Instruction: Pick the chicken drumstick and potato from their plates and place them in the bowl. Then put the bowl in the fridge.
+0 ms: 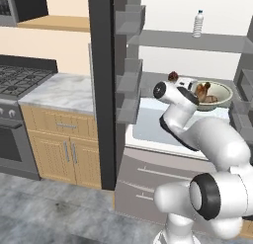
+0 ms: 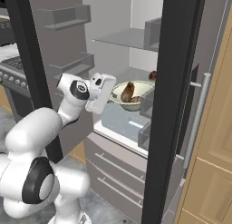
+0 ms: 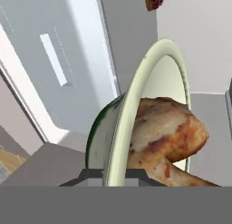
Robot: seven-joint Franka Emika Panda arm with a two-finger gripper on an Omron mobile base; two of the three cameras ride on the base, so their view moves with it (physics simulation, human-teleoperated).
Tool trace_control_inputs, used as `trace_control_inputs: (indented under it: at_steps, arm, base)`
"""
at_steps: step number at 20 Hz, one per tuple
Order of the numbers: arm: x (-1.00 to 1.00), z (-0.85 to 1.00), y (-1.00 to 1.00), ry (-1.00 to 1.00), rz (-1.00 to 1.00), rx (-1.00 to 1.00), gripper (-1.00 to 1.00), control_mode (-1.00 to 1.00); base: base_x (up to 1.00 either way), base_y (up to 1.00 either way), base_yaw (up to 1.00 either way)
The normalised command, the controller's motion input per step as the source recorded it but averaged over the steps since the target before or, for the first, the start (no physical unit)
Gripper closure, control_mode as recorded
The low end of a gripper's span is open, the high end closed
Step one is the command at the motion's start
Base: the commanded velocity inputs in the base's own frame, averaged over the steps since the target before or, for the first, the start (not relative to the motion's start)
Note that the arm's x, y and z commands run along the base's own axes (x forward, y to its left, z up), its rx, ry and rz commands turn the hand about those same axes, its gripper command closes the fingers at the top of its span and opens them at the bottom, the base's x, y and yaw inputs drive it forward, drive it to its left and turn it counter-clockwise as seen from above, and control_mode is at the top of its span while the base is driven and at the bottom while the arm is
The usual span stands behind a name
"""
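Stove (image 1: 20, 82): far left in the left base view, gas burners on top, dark oven front below.
Counter (image 1: 62, 92): pale marble top over wooden cabinet doors, between the stove and the fridge.
Fridge (image 1: 103, 90): door open, black frame upright, white interior with grey shelves and grey door bins; grey drawers below.
Gripper (image 1: 193, 92): reaching into the fridge, closed on the near rim of the bowl; in the hand view the rim runs up from between the fingertips.
Bowl (image 1: 220, 92): cream-green, deep, on the fridge's middle shelf level, upright in both base views.
Chicken drumstick (image 3: 165, 137): inside the bowl, golden-brown, leaning against the wall.
Potato (image 1: 211, 99): 1 darker brown lump low in the bowl beside the drumstick.
Red fruit (image 1: 173, 76): small dark-red item on the shelf behind the bowl.
Water bottle (image 1: 198, 23): upright on the upper shelf, above the bowl.
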Motion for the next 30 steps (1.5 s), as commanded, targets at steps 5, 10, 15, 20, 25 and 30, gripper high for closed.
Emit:
trace_control_inputs:
  at_steps: [5, 10, 15, 20, 25, 30]
  arm:
    - [-0.13, 0.20, -0.08, 0.17, 0.45, 0.00, 1.00, -1.00]
    - [-0.07, 0.14, -0.09, 0.09, 0.32, 0.00, 1.00, -1.00]
    - [0.00, 0.22, -0.03, 0.01, 0.01, -0.09, 1.00, -1.00]
    - [0.05, 0.21, -0.01, 0.00, -0.10, -0.03, 1.00, -1.00]
    - [0.10, 0.13, -0.01, 0.00, -0.03, 0.03, 1.00, -1.00]
    - [0.15, 0.02, -0.12, 0.00, 0.03, 0.11, 1.00, -1.00]
  base:
    - [0.00, 0.00, 0.00]
    - [0.00, 0.00, 0.00]
    - [0.00, 0.00, 0.00]
    - [0.00, 0.00, 0.00]
    - [0.00, 0.00, 0.00]
    - [0.00, 0.00, 0.00]
